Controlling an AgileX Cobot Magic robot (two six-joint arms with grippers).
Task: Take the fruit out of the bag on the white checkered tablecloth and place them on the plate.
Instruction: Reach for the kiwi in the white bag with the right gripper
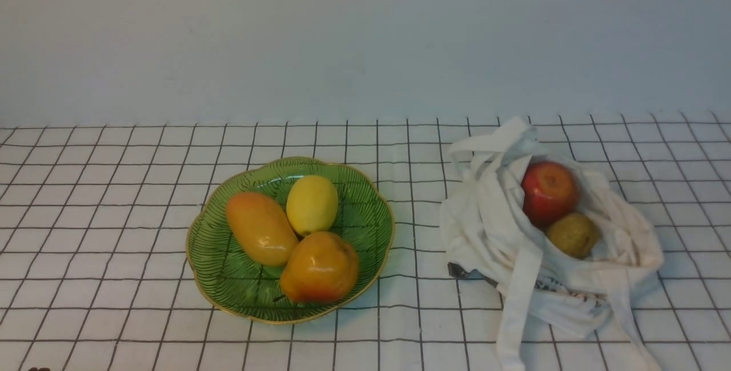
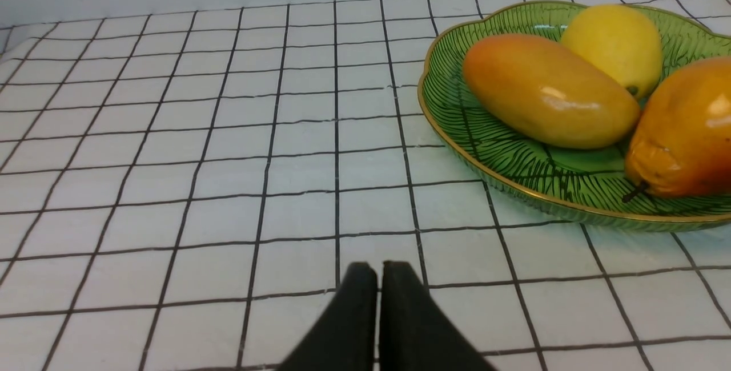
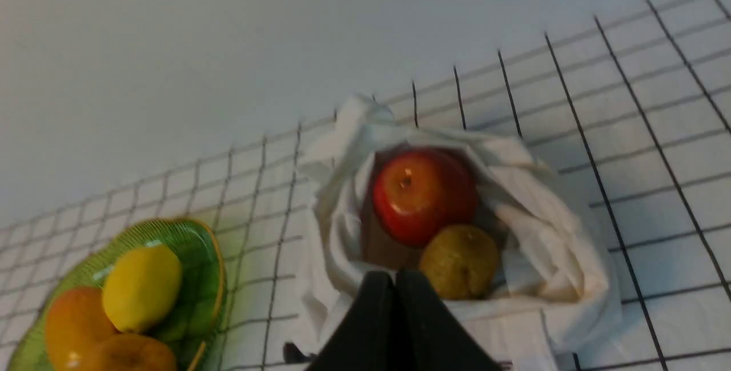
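Bag (image 1: 491,228) sits on the tablecloth (image 1: 114,200), on the right in the front view. Its mouth is open and slumped, and the straps (image 1: 517,297) trail toward the camera. There is some dark print on its near lower edge.

Inside the bag, the apple (image 1: 548,193) is at the back and the brown fruit (image 1: 573,235) is in front of it; the two touch. Both are in the bag, not on the plate.

Plate (image 1: 240,288) is left of the bag, well apart from it, on the same cloth. It holds a lemon (image 1: 312,204), a long orange fruit (image 1: 261,228) and a round orange fruit (image 1: 320,266). All three are bunched together and touching.

Right gripper (image 3: 395,278) has its dark fingers pressed together with nothing between them. In the right wrist view its tips overlap the near lip of the bag's mouth, just beside the brown fruit, with the apple farther in beyond it. The tips do not touch the cloth of the bag.

Left gripper (image 2: 378,271) has its fingers closed to a hairline gap and is empty. It is over bare tablecloth. The plate is off to its side, apart from it, with the long orange fruit nearest. The bag does not show in the left wrist view.
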